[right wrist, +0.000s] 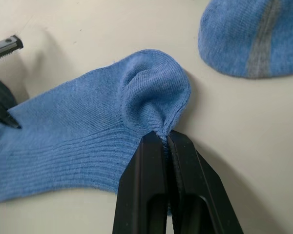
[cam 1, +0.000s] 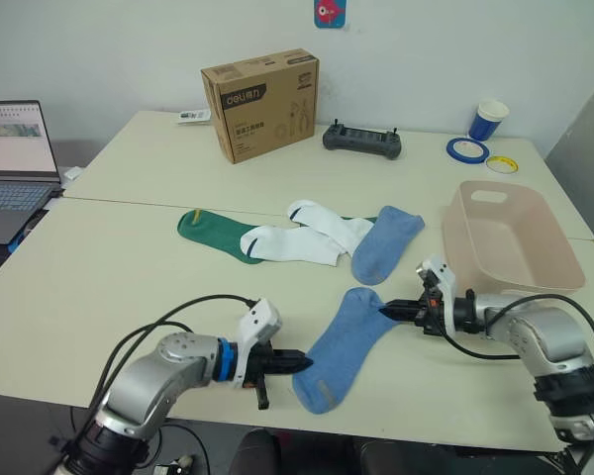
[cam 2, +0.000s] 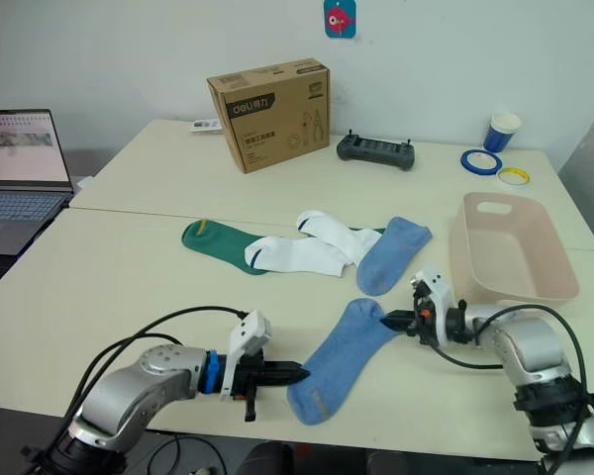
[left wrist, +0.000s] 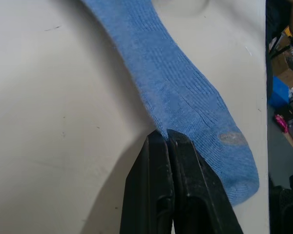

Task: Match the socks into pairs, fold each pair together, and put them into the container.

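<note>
A: Nearest item, lower centre of the head views: one light blue sock point(cam 1: 348, 346), ribbed knit, lying flat and stretched diagonally on the cream table point(cam 1: 99, 287).

B: Grippers?

A: Left gripper point(cam 1: 299, 364), lower left, has its black fingers clenched on the edge of that sock close to its toe end; the left wrist view shows a small grey patch on the knit beside the pinch. Right gripper point(cam 1: 388, 310), right of centre, is clenched on the sock's other end, the fabric bunched into a fold between its fingers point(right wrist: 146, 165).

B: Remaining socks?

A: Centre of frame, in a loose cluster. Second blue sock point(cam 1: 384, 243), with a grey band near its toe in the right wrist view. Two white socks point(cam 1: 307, 234) overlapping, the lower one with a dark toe stripe. A dark green sock point(cam 1: 213, 234) with a yellow toe mark, partly under the white ones.

B: Container?

A: Pale pink plastic basin point(cam 1: 559, 262), rounded corners, handle cutout, right edge of frame, just beyond the right gripper. No socks inside.

B: Legible writing?

A: Brown cardboard box point(cam 1: 262, 104), upper centre, printed "deli". Further text too small to read.

B: Other items?

A: Black controller point(cam 1: 362, 141), blue paper cup point(cam 1: 488, 120), blue tape roll point(cam 1: 467, 149), laptop point(cam 1: 15, 163) at the left edge.
</note>
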`<state>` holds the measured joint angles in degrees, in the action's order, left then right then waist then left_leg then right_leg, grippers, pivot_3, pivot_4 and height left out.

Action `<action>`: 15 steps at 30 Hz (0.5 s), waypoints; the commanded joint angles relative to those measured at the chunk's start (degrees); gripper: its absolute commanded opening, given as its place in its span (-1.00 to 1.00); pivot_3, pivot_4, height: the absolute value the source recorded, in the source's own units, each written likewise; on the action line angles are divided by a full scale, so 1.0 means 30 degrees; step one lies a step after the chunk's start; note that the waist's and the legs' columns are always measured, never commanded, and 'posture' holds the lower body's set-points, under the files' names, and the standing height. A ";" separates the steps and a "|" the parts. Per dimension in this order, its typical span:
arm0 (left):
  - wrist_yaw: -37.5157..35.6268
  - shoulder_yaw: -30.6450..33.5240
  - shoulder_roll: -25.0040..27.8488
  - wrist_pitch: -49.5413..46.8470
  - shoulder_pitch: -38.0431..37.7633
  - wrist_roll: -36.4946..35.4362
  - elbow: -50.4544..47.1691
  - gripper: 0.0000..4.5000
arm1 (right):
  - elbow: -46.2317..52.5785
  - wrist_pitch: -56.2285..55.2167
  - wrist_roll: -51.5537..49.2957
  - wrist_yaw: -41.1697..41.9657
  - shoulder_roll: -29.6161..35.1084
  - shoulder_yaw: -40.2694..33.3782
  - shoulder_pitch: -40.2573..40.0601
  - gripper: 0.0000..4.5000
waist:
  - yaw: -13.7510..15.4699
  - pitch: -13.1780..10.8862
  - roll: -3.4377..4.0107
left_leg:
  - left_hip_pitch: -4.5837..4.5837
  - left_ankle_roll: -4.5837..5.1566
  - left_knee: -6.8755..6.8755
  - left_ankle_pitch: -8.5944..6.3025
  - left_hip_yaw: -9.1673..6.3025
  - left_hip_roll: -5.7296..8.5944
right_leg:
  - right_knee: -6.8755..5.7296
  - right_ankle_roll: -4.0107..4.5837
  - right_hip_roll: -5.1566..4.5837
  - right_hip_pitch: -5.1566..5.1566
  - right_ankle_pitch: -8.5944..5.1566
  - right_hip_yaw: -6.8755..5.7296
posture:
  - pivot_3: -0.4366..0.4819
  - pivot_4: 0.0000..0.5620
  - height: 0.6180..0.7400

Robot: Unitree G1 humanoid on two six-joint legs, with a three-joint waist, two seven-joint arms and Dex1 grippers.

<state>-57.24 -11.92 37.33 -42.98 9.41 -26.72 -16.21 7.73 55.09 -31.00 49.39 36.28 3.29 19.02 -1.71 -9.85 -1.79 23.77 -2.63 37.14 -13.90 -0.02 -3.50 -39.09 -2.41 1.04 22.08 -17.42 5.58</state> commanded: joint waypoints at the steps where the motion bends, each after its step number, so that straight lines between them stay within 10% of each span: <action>1: -0.1258 0.0109 0.0879 0.1032 0.1216 0.0446 0.1213 -0.99 | 0.2954 0.2060 -0.1534 -0.1275 -0.0081 -0.1418 -0.0642 -1.00 | -0.0028 -0.0002 0.0002 | -0.0002 0.0001 0.0003 0.0001 -0.0001 -0.0005 | 0.0000 -0.0001 0.0008 0.0000 0.0000 0.0003 | -0.05 -0.47 1.00; 15: -0.6523 -0.3198 0.0920 0.4502 0.7601 0.3694 0.8110 -1.00 | 1.0687 0.8520 -0.3252 -1.0066 -0.6097 -0.5864 -0.4751 -0.89 | -0.0056 0.0004 0.0007 | 0.0042 0.0005 -0.0022 0.0003 0.0020 -0.0006 | 0.0006 0.0000 0.0022 0.0045 -0.0001 0.0021 | -0.05 -0.47 1.00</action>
<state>-75.66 -20.94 40.45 -31.31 31.09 -16.66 6.94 36.40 78.93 -38.77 20.66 19.12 -11.71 4.96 -1.88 -9.84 -1.77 23.89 -2.62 37.08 -13.89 0.05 -3.53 -39.08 -2.41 1.11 22.22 -17.43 5.65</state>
